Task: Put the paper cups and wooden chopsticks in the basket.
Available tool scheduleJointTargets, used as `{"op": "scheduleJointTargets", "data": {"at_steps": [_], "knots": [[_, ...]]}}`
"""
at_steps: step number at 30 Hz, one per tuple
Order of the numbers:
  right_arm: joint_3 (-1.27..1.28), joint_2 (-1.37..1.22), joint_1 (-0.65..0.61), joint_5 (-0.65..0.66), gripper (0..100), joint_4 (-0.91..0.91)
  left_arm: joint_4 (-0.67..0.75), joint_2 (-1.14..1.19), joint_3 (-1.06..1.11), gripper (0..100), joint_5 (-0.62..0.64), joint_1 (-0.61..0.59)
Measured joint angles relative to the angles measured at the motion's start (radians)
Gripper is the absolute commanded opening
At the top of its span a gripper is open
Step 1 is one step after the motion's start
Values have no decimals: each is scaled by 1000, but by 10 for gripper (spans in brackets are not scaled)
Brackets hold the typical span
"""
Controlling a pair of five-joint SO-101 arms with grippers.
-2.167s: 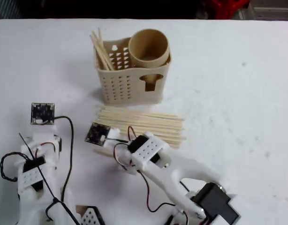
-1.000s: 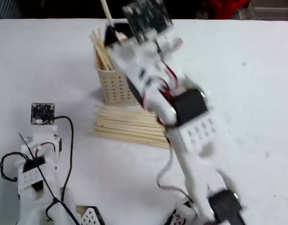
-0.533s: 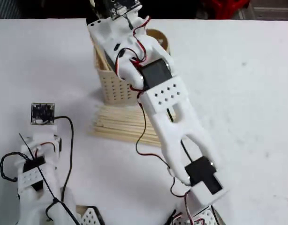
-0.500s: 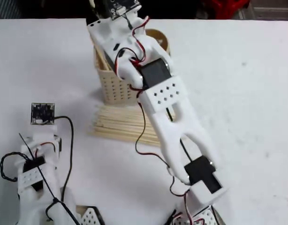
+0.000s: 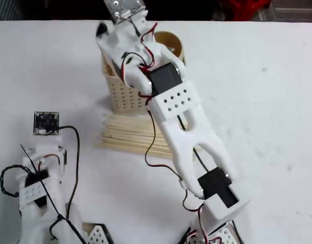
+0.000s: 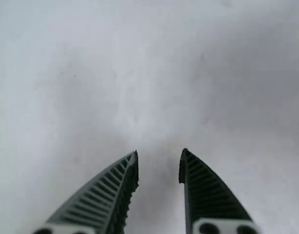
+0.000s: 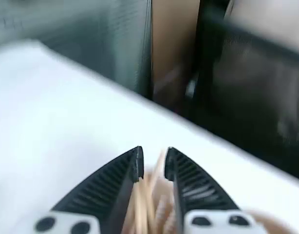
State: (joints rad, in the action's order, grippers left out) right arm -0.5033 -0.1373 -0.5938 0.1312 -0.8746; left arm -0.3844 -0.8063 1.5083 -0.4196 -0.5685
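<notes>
A cream perforated basket (image 5: 123,94) stands at the back of the table with a paper cup (image 5: 175,41) inside it; my right arm covers much of both. My right gripper (image 5: 106,38) hangs over the basket's back-left corner. In the right wrist view its jaws (image 7: 153,163) stand slightly apart, open, and wooden chopsticks (image 7: 145,195) show in the gap below them. A flat pile of chopsticks (image 5: 125,134) lies on the table in front of the basket. My left gripper (image 6: 158,163) is open over bare white table, holding nothing.
My left arm (image 5: 39,183) rests at the table's front left with its cables. The right arm (image 5: 186,127) stretches diagonally from the front right across the chopstick pile. White table lies free to the right and far left.
The right arm rose from the chopstick pile, swung over the basket with a stick, and now a dark jaw shows at its left side. The left arm stayed still.
</notes>
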Motion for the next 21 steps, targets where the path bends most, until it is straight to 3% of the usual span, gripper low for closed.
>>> {"op": "scheduleJointTargets", "data": {"at_steps": [9,12,16,21], "knots": [[0,118,21,2,62,-511,0,0,0,154,0,0],[5,163,8,81,66,-658,0,0,0,154,0,0],[149,186,-83,210,67,-701,0,0,0,154,0,0],[479,242,-120,307,74,-528,0,0,0,154,0,0]]}}
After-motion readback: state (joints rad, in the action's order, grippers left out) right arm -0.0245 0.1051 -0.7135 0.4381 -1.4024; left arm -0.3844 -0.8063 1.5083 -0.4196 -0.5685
